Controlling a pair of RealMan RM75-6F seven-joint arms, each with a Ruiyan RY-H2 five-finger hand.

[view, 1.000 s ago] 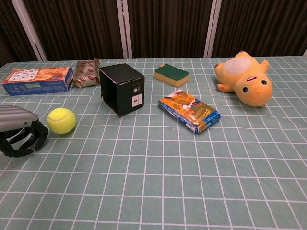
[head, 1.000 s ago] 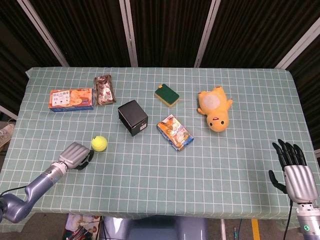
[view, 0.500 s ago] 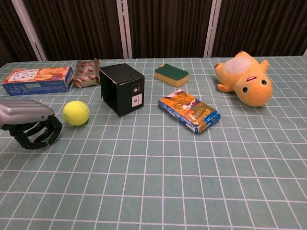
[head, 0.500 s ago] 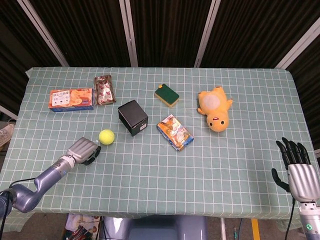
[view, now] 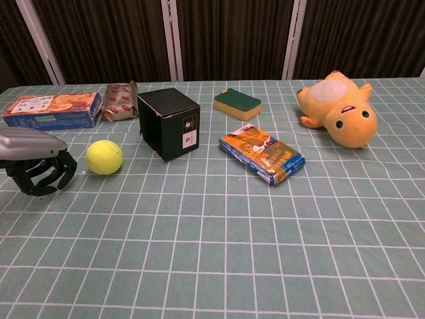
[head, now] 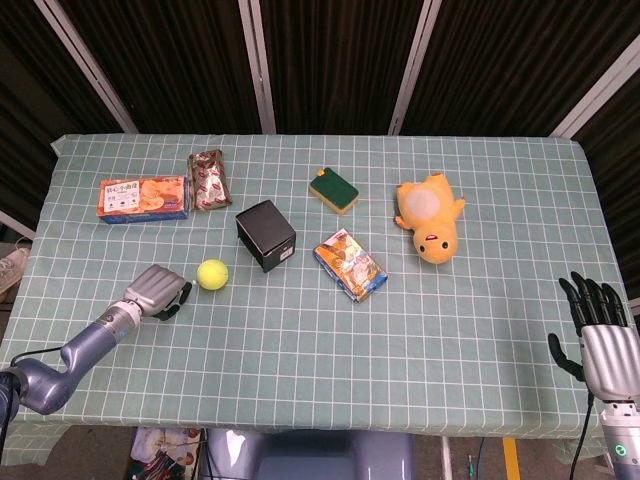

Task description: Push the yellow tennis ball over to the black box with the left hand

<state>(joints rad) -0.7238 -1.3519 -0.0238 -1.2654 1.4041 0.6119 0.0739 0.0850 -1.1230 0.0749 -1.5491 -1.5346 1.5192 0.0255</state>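
Note:
The yellow tennis ball [head: 211, 273] [view: 104, 157] lies on the green checked cloth, a short gap to the left of the black box [head: 266, 235] [view: 169, 123] and not touching it. My left hand [head: 158, 290] [view: 33, 163] hovers low just left of the ball, with a small gap between them. Its fingers curl down under the palm and hold nothing. My right hand [head: 600, 335] hangs over the table's front right corner with its fingers straight and apart, empty; only the head view shows it.
An orange biscuit box [head: 142, 197] and a brown snack pack [head: 208, 179] lie behind the ball at the back left. A green-and-yellow sponge [head: 334, 189], a colourful packet [head: 350, 264] and a yellow plush toy [head: 429, 217] lie to the right of the black box.
The ball rolled right toward the black box as my left hand pushed it, then stopped. The left hand has since drawn back a little to the left. The right hand barely moved.

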